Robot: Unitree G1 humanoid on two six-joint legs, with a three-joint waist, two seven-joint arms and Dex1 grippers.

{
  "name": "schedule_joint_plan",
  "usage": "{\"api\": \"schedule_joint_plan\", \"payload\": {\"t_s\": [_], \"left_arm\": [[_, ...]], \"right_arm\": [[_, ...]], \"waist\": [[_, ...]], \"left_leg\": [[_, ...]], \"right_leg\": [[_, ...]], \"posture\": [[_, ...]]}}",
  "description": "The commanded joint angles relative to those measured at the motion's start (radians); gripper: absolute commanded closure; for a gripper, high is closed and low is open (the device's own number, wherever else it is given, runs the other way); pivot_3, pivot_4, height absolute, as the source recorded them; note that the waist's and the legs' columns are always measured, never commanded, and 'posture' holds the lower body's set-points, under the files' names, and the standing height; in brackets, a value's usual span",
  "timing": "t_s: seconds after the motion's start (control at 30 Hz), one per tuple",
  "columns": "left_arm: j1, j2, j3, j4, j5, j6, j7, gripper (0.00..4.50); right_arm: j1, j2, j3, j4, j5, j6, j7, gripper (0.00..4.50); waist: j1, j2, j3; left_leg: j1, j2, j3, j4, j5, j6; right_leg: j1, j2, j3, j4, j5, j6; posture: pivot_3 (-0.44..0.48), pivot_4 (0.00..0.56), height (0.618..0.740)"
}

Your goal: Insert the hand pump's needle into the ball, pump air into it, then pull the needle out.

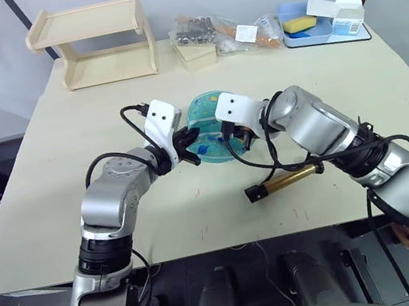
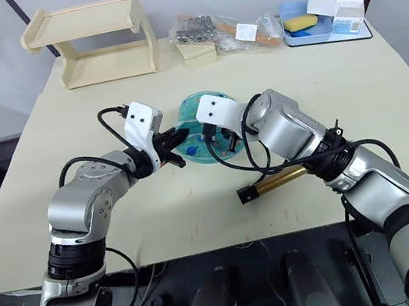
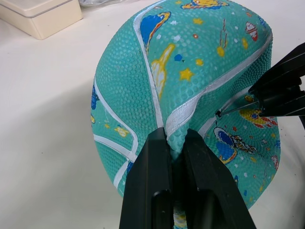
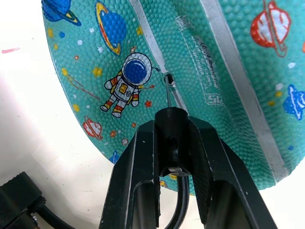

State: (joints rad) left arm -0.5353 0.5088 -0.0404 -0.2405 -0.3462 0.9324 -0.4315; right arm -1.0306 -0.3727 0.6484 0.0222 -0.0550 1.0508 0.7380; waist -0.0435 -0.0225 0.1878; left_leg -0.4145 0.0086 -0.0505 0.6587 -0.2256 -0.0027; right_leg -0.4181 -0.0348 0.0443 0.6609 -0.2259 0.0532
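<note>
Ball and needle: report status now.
Left gripper pinching a fold of the ball. Right gripper holding the needle, tip at the valve hole. Hand pump lying on table. Nothing obstructing.

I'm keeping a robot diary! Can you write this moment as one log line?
left tool: shut on ball fold | right tool: shut on hose end, needle tip at valve hole | hand pump: lying on table | stage: inserting

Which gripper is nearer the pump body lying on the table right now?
Right. The right gripper is at the ball, just beyond the hand pump; the left gripper pinches the ball's left side.
</note>
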Motion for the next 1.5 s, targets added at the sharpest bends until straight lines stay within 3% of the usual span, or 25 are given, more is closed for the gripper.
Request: {"api": "schedule_joint_plan", "payload": {"t_s": [0.03,1.5], "left_arm": [[0.015,0.008,0.001,0.007,0.013,0.017,0.0,4.5],[0.024,0.006,0.001,-0.002,0.015,0.02,0.007,4.5]], "right_arm": [[0.022,-0.008,-0.01,0.015,-0.005,0.012,0.005,4.17],[0.015,0.009,0.018,0.108,-0.043,-0.024,0.022,4.17]], "waist": [[0.0,0.0,0.0],[-0.001,0.0,-0.001]], "left_leg": [[0.0,0.0,0.0,0.0,0.0,0.0],[0.001,0.0,0.0,0.0,0.0,0.0]], "right_leg": [[0.0,0.0,0.0,0.0,0.0,0.0],[0.001,0.0,0.0,0.0,0.0,0.0]], "posture": [[0.0,0.15,0.74],[0.0,0.15,0.74]]}}
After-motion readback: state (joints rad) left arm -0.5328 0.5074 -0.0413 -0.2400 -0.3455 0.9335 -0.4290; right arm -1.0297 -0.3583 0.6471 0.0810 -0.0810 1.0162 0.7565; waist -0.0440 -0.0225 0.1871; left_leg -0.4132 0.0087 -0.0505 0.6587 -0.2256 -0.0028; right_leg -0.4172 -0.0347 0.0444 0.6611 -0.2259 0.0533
